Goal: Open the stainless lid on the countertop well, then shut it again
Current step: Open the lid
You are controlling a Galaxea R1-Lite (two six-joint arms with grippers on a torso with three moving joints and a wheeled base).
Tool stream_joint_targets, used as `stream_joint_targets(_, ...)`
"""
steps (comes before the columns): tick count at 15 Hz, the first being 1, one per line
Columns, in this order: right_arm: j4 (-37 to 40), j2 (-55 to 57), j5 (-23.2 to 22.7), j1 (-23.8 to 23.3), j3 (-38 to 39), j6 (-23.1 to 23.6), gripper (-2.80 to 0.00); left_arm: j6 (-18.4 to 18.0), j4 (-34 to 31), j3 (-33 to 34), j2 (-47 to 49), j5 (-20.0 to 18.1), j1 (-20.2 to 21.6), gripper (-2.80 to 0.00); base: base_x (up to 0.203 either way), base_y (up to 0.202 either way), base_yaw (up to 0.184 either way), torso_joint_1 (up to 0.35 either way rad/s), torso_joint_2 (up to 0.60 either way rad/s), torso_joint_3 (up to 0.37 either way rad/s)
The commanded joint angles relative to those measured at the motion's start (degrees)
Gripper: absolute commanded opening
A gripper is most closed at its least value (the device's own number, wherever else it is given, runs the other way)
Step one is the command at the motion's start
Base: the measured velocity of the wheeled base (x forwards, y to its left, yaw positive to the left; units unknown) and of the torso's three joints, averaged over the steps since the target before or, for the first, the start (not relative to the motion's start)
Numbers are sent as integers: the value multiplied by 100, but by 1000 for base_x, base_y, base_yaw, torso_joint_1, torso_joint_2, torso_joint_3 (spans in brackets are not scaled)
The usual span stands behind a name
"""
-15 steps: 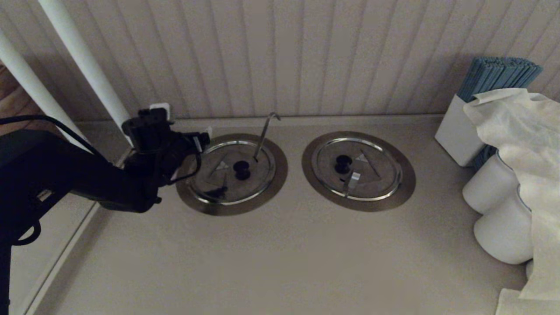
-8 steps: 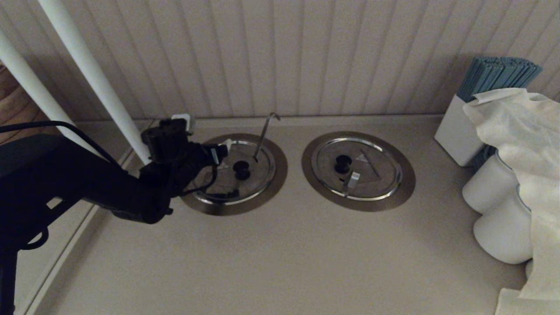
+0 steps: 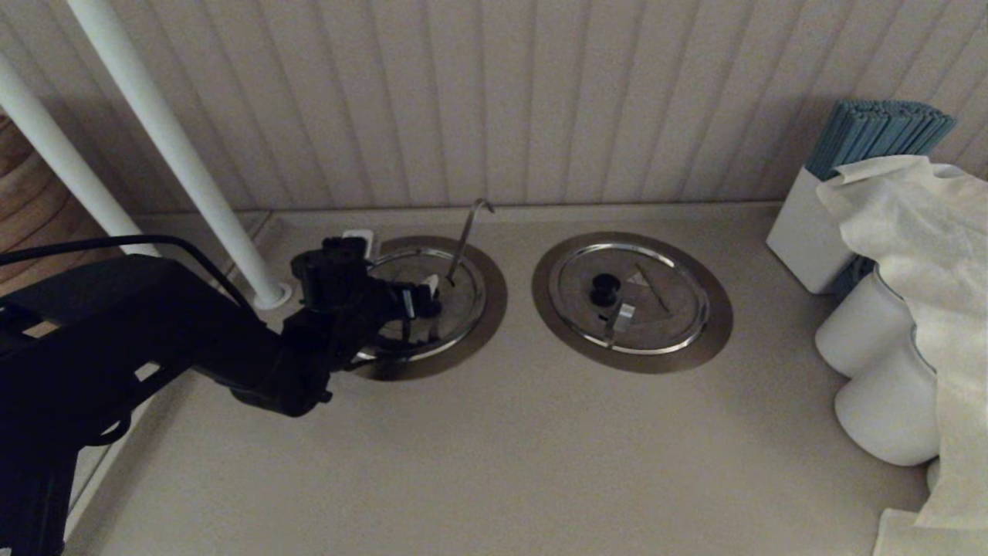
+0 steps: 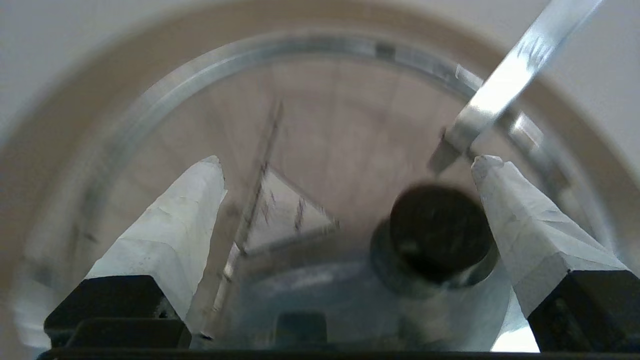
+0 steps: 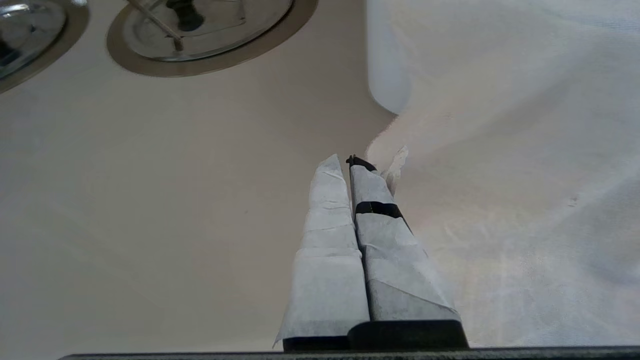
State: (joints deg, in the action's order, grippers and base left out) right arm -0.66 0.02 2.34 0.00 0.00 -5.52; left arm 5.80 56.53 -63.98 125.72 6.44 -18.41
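Note:
The stainless lid point(image 3: 463, 297) lies flat and shut on the countertop well, whose steel flange point(image 3: 495, 305) rings it. A thin hooked rod point(image 3: 465, 235) rises through the lid. My left gripper point(image 3: 421, 300) hovers low over the lid's left half, open. In the left wrist view the black knob point(image 4: 440, 232) sits just inside one taped fingertip point(image 4: 492, 175), the rod point(image 4: 500, 90) slants past it, and the left gripper point(image 4: 348, 162) holds nothing. My right gripper point(image 5: 342, 160) is shut and empty, parked low over bare counter beside a white cloth, out of the head view.
The twin lid point(image 3: 629, 297) with a short flat tab lies to the right. White canisters point(image 3: 888, 386), a draped cloth point(image 3: 918, 224) and a white box of blue sticks point(image 3: 872, 139) crowd the right edge. Two white poles point(image 3: 177, 154) stand at left; a panelled wall is behind.
My left arm has swung to the right, from the well's left rim to over the lid. Its open fingers now reach the knob. The lid has not moved.

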Motion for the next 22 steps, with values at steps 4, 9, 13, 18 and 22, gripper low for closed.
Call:
stream_joint_targets(4,-4,6,3,0,0,-1,-280,9,34,26,205,7,-141,0,0,0,0,0,0,0)
stream_joint_targets(9,-4,6,3,0,0,-1,-280,-1,34,70,250,8,-172,0,0,0,0,0,0,0)
stream_joint_targets(13,-4,6,3,0,0,-1,-280,-492,71,272,270,7,-49,0,0,0,0,0,0,0)
stream_joint_targets(18,-4,6,3,0,0,-1,-280,-554,95,289,339,-2,-5,0,0,0,0,0,0,0)
stream_joint_targets(22,-4,6,3,0,0,-1,-280,-549,104,222,208,-31,131,0,0,0,0,0,0,0)
